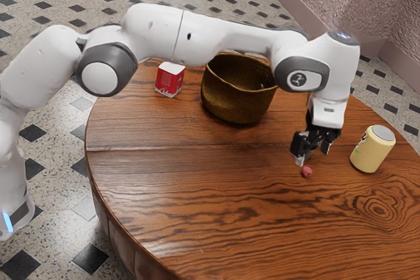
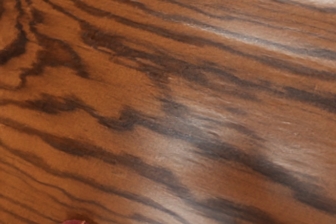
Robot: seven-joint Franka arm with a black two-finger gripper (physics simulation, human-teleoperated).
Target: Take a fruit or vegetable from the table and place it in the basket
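My gripper hangs low over the table, its two fingers apart and nothing seen between them. A small round pinkish-red fruit or vegetable lies on the wood just below the fingertips, slightly toward the exterior view's bottom. In the wrist view a sliver of the red fruit shows at the lower edge, against the wood grain of the table. The brown-gold basket stands upright beyond the gripper, toward the exterior view's left; most of its inside floor is hidden.
A yellow can stands close to the gripper, on the exterior view's right. The red and white box is beside the basket, near the table's far edge. My forearm passes above the basket's rim.
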